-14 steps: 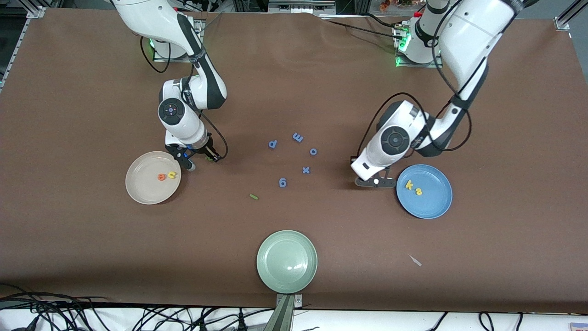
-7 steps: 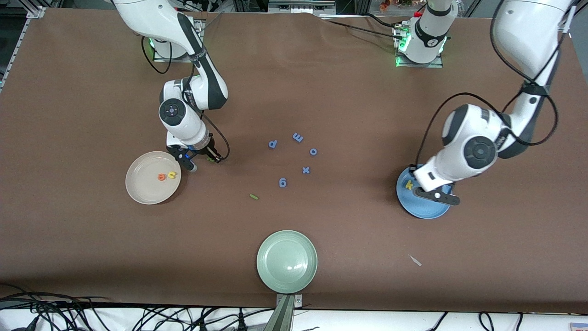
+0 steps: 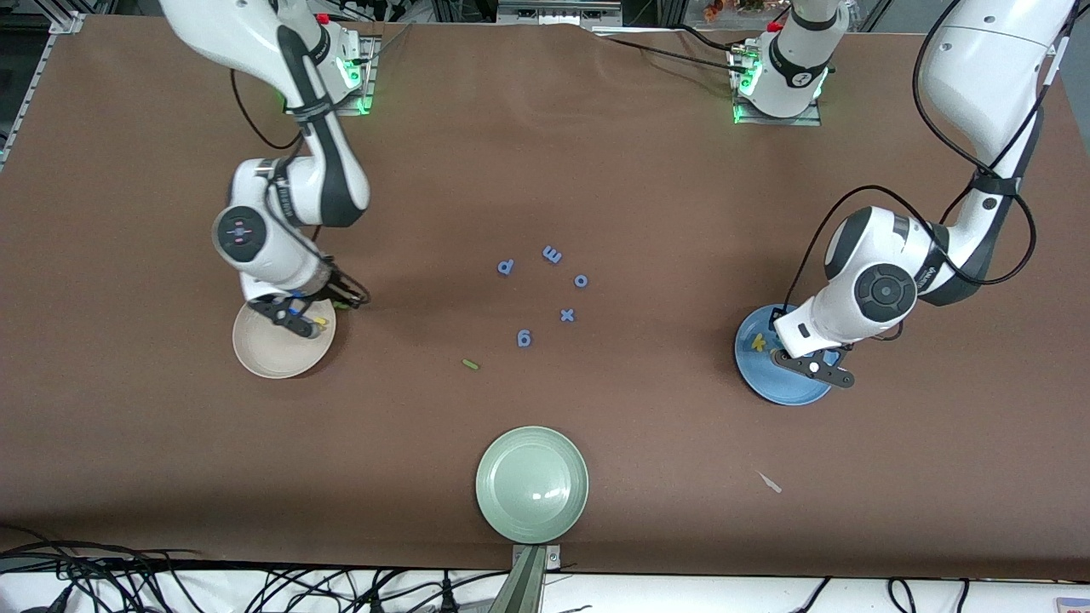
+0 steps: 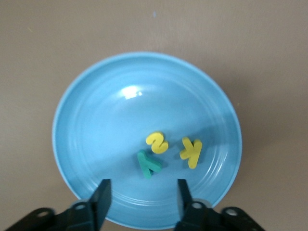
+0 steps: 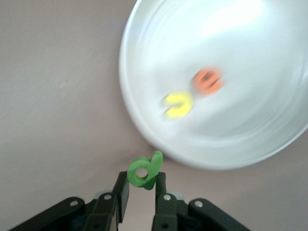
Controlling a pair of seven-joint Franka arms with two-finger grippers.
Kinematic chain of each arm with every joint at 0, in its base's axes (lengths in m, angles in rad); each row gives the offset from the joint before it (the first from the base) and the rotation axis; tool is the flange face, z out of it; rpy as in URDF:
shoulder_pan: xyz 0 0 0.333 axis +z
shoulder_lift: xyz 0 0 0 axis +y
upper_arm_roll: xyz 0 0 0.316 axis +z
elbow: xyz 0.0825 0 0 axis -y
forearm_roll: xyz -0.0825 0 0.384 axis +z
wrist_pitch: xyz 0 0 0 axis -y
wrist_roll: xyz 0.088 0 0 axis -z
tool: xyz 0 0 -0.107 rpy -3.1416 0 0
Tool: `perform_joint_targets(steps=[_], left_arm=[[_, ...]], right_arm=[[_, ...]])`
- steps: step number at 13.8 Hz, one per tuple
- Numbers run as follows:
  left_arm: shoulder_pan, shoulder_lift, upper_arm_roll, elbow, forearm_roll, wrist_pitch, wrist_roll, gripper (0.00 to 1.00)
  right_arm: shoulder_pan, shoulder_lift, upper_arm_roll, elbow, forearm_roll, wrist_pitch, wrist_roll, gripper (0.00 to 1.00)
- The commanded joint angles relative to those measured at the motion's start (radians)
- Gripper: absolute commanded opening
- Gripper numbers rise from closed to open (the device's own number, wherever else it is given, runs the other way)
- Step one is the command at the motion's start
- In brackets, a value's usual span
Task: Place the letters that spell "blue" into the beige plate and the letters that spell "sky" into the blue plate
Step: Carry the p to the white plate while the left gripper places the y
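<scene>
Though foam, green b (image 5: 143, 170) rounded.

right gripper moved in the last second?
Yes. The right gripper, shut on the green b, has shifted from beside the beige plate to over its rim, away from the blue-purple letters.

Three plates (image 3: 532, 485); twelve foam letters (image 3: 524, 339)

The brown table (image 3: 545, 170) carries the beige plate (image 3: 264, 358), blue plate (image 3: 788, 393), pale green plate (image 3: 531, 484), blue-purple letters (image 3: 524, 338) and green l (image 3: 470, 364).
</scene>
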Motion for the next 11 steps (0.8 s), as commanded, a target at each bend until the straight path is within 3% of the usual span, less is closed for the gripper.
perform_joint_targets(steps=[1,2,3,4,6,8,9,10,11], left_arm=[[-0.01,-0.085,-0.013,0.026,0.016,-0.068,0.002,1.0],[-0.007,-0.12,-0.035,0.033,0.007,-0.105,0.004,1.0],[-0.001,-0.16,-0.052,0.043,-0.045,-0.131,0.002,1.0],[-0.001,-0.189,-0.054,0.068,-0.108,-0.182,0.002,1.0],[-0.007,-0.231,-0.06,0.166,-0.174,-0.359,0.002,1.0],[-0.007,-0.254,-0.077,0.3,-0.21,-0.543,0.007,1.0],[-0.014,-0.31,-0.071,0.309,-0.24,-0.558,0.001,1.0],[-0.021,-0.356,-0.044,0.3,-0.272,-0.559,0.004,1.0],[-0.063,-0.41,0.042,0.297,-0.308,-0.559,0.004,1.0]], right_arm=[[-0.008,0.018,-0.051,0.057,-0.035,-0.063,-0.124,0.11],[-0.011,0.035,-0.064,0.059,-0.038,-0.064,-0.159,0.25],[-0.011,0.054,-0.064,0.059,-0.043,-0.064,-0.179,0.74],[-0.011,0.055,-0.065,0.06,-0.044,-0.064,-0.182,1.0],[0.001,0.049,-0.064,0.106,-0.044,-0.115,-0.176,1.0],[-0.002,0.071,-0.062,0.227,-0.043,-0.252,-0.173,1.0],[-0.004,0.095,-0.058,0.288,-0.037,-0.286,-0.173,1.0],[0.001,0.124,-0.054,0.334,-0.03,-0.31,-0.174,1.0],[0.003,0.146,-0.036,0.379,-0.027,-0.326,-0.176,1.0]])
